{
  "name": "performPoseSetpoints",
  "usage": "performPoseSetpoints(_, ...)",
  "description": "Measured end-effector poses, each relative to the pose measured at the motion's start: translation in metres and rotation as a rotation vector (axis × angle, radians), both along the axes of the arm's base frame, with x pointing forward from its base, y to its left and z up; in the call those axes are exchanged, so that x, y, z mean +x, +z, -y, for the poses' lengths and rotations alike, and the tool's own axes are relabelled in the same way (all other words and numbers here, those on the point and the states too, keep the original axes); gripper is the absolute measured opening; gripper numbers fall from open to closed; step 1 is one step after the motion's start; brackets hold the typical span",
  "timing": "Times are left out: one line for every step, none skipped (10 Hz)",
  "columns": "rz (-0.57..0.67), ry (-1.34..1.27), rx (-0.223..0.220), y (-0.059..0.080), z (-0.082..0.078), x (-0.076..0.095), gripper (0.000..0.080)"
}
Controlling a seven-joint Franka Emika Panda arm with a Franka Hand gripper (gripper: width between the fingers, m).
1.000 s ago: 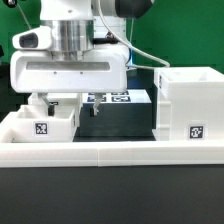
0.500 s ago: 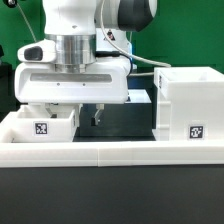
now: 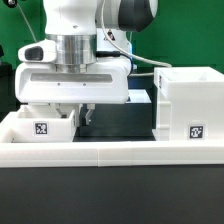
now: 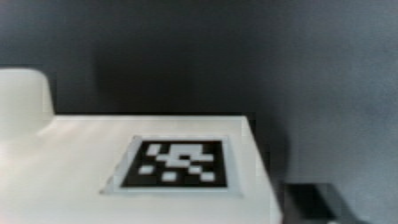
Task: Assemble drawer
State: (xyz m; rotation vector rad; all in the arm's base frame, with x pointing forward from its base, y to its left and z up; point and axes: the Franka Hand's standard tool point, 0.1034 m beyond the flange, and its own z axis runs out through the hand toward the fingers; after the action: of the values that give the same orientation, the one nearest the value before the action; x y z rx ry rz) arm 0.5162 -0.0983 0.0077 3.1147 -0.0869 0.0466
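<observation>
A small white drawer tray (image 3: 40,126) with a square tag sits at the exterior view's left, inside the low front wall. My gripper (image 3: 74,112) stands over the tray's right end. Its fingers have closed in on either side of that end wall, and the dark finger (image 3: 87,116) is just short of the outer side. The wrist view shows the tray's tagged face (image 4: 178,165) very close, a white knob (image 4: 18,100) beside it and one dark finger (image 4: 324,196) at the tray's edge. The tall white drawer shell (image 3: 190,105) with its tag stands at the exterior view's right.
A low white wall (image 3: 110,150) runs along the front of the black mat. The marker board (image 3: 136,97) lies behind the gripper. A green backdrop is at the rear.
The gripper has dropped lower over the tray's right end. The dark finger has moved toward the tray, narrowing the gap between the fingers.
</observation>
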Motion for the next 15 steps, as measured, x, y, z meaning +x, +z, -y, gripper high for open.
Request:
performPoseSetpoints(0.0, 0.0, 0.0, 0.0, 0.0, 0.0, 0.0121)
performPoseSetpoints(-0.001, 0.002, 0.002, 0.0, -0.002, 0.0, 0.0042)
performPoseSetpoints(-0.001, 0.002, 0.001, 0.0, -0.002, 0.0, 0.0042)
performPoseSetpoints(-0.001, 0.002, 0.001, 0.0, -0.001, 0.0, 0.0042)
performPoseSetpoints(-0.001, 0.002, 0.001, 0.0, -0.001, 0.0, 0.0042)
performPoseSetpoints(-0.001, 0.002, 0.001, 0.0, -0.001, 0.0, 0.0042)
performPoseSetpoints(-0.001, 0.002, 0.001, 0.0, -0.001, 0.0, 0.0042)
performPoseSetpoints(-0.001, 0.002, 0.001, 0.0, -0.001, 0.0, 0.0042)
performPoseSetpoints(0.0, 0.017, -0.001, 0.002, -0.004, 0.002, 0.0042)
performPoseSetpoints(0.011, 0.042, -0.003, 0.01, -0.011, 0.007, 0.0042)
performPoseSetpoints(0.02, 0.052, -0.001, 0.016, -0.017, 0.009, 0.0042)
performPoseSetpoints(0.018, 0.06, 0.007, 0.025, -0.022, 0.01, 0.0042)
performPoseSetpoints(0.015, 0.063, 0.018, 0.034, -0.026, 0.009, 0.0042)
performPoseSetpoints(0.016, 0.061, 0.015, 0.032, -0.025, 0.008, 0.0042)
performPoseSetpoints(0.012, 0.115, 0.011, 0.031, -0.024, 0.008, 0.0042)
